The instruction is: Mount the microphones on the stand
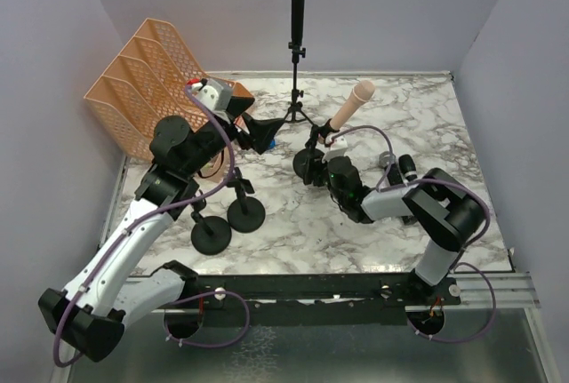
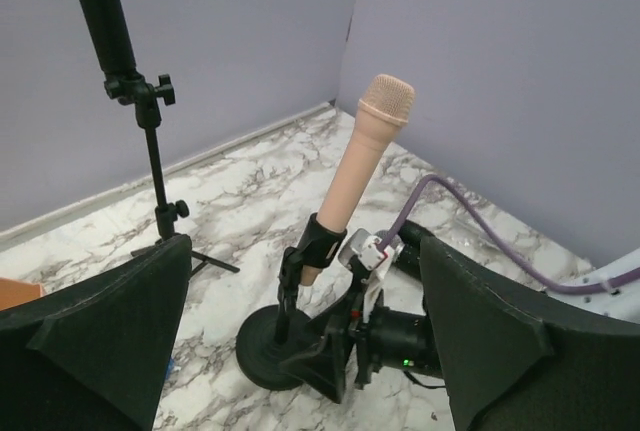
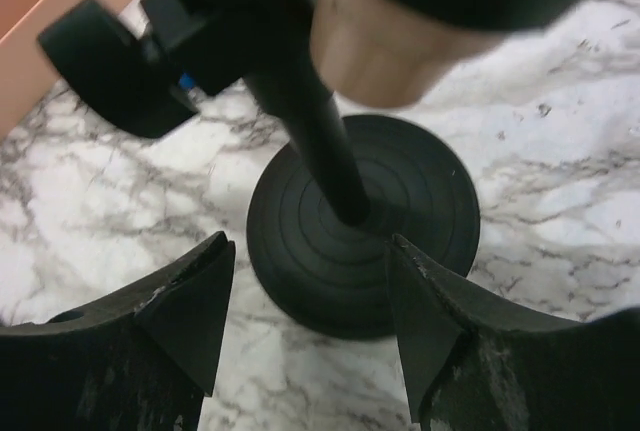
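The white marble-patterned table (image 1: 436, 125) carries an orange plastic file rack (image 1: 142, 90), a black tripod stand (image 1: 296, 112) and three round-based black stands (image 1: 246, 216).

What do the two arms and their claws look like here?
The left arm and right arm both have white links, black joints and a purple cable looping alongside. The left claw and right claw each have two broad black wedge-shaped fingers.
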You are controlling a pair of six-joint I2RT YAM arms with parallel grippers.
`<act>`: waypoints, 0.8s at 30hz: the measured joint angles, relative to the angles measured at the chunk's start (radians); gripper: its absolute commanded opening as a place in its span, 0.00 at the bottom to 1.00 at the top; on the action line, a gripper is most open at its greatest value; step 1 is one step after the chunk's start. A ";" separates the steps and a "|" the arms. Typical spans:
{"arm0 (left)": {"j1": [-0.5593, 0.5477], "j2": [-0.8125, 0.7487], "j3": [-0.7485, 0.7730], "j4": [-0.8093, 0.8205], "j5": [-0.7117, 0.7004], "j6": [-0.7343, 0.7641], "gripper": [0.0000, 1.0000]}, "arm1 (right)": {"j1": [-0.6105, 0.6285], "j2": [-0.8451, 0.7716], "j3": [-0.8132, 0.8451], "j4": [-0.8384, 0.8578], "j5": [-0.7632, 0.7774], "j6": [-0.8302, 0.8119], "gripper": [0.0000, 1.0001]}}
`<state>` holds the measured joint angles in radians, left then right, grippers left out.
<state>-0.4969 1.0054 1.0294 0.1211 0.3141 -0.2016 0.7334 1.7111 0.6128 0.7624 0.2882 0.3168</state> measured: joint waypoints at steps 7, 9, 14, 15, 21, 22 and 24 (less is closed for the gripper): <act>0.000 -0.137 -0.042 -0.012 -0.054 -0.033 0.97 | 0.002 0.153 0.074 0.156 0.101 -0.047 0.57; 0.000 -0.146 -0.044 -0.013 -0.058 -0.042 0.97 | 0.002 0.173 0.082 0.185 0.109 -0.059 0.55; 0.000 -0.147 -0.060 -0.018 -0.057 -0.055 0.97 | 0.002 0.221 0.130 0.226 0.117 -0.087 0.43; 0.000 -0.147 -0.064 -0.019 -0.057 -0.057 0.97 | 0.002 0.227 0.136 0.231 0.120 -0.092 0.38; 0.000 -0.147 -0.096 -0.022 -0.052 -0.072 0.97 | 0.002 0.248 0.166 0.229 0.179 -0.140 0.14; 0.000 -0.147 -0.099 -0.023 -0.050 -0.074 0.97 | 0.002 0.249 0.171 0.227 0.190 -0.154 0.12; 0.000 -0.147 -0.106 -0.022 -0.048 -0.079 0.97 | 0.002 0.251 0.185 0.215 0.220 -0.169 0.08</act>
<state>-0.4969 0.8585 0.9237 0.0994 0.2661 -0.2806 0.7349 1.9617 0.7982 0.9771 0.5083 0.1474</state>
